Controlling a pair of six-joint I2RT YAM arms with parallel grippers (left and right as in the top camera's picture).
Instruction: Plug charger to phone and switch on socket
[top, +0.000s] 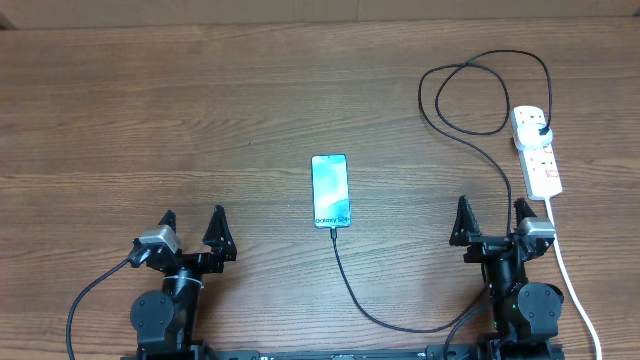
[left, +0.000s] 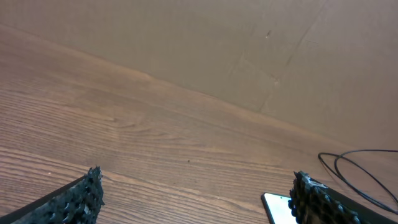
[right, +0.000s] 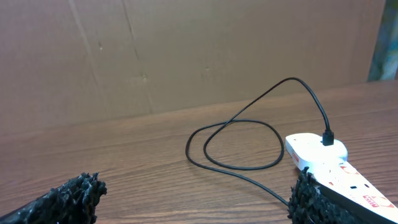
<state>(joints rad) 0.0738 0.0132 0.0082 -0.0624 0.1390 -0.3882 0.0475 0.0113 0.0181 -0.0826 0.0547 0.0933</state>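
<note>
The phone (top: 330, 190) lies flat mid-table, its light blue screen facing up. The charger (top: 483, 95), a thin black cable, is plugged into the far end of the white socket (top: 536, 150). It loops on the table, runs under my right arm and curves back, its plug head (top: 333, 231) lying at the phone's near edge. I cannot tell if the plug is inserted. My left gripper (top: 193, 218) stands open, near-left of the phone. My right gripper (top: 492, 206) stands open just near-left of the socket. A phone corner (left: 277, 205) shows beside the left gripper's (left: 196, 190) right finger.
The socket's thick white cord (top: 575, 285) trails to the near right edge past my right arm. In the right wrist view the charger loop (right: 236, 143) and socket (right: 317, 155) lie ahead of the right gripper (right: 196, 190). A brown board wall (right: 186, 50) backs the wooden table (top: 150, 120).
</note>
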